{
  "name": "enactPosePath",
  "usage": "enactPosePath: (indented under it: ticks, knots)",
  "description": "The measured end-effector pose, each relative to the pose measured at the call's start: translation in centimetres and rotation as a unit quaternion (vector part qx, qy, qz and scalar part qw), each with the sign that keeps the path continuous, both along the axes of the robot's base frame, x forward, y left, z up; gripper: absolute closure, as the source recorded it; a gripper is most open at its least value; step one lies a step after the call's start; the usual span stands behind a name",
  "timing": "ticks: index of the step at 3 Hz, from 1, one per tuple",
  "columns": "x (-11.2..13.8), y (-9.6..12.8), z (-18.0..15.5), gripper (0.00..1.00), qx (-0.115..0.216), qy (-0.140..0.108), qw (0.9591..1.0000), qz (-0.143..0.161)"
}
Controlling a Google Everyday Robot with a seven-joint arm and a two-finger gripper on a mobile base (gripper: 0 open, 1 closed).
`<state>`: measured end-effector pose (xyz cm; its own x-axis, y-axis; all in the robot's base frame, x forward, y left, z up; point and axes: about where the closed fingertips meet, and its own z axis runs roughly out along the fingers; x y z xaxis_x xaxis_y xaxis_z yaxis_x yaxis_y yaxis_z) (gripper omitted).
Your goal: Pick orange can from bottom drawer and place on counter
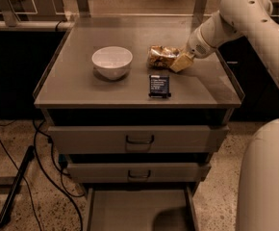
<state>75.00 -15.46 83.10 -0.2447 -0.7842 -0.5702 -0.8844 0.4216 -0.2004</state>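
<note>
Pale-tipped end effector [180, 62] on the white arm sits low at the right rear of the flat grey metal worktop [82, 88], touching the right side of the shiny golden-bronze dented metal can [160, 57]; whether it grips or has let go, I cannot tell. That can rests on the worktop, with a white round bowl [112, 62] to its left and a small dark blue box [159, 86] in front. Below, the wide grey metal bottom drawer [125, 211] stands pulled out.

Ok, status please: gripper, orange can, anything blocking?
Gripper against orange can, over counter. Can lying on counter; bottom drawer open. White bowl, dark blue box nearby, not blocking.
</note>
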Motion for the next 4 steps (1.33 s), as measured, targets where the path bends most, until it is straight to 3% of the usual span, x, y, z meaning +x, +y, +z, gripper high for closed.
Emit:
enactPosePath:
  ticks: [2,3,4]
  knots:
    - [0.34,0.4,0.26,0.07,-0.003,0.01,0.9998,-0.014]
    - [0.39,0.49,0.85,0.0,-0.005,0.009,0.9998,-0.019]
    - [0.39,0.49,0.85,0.0,-0.005,0.009,0.9998,-0.019]
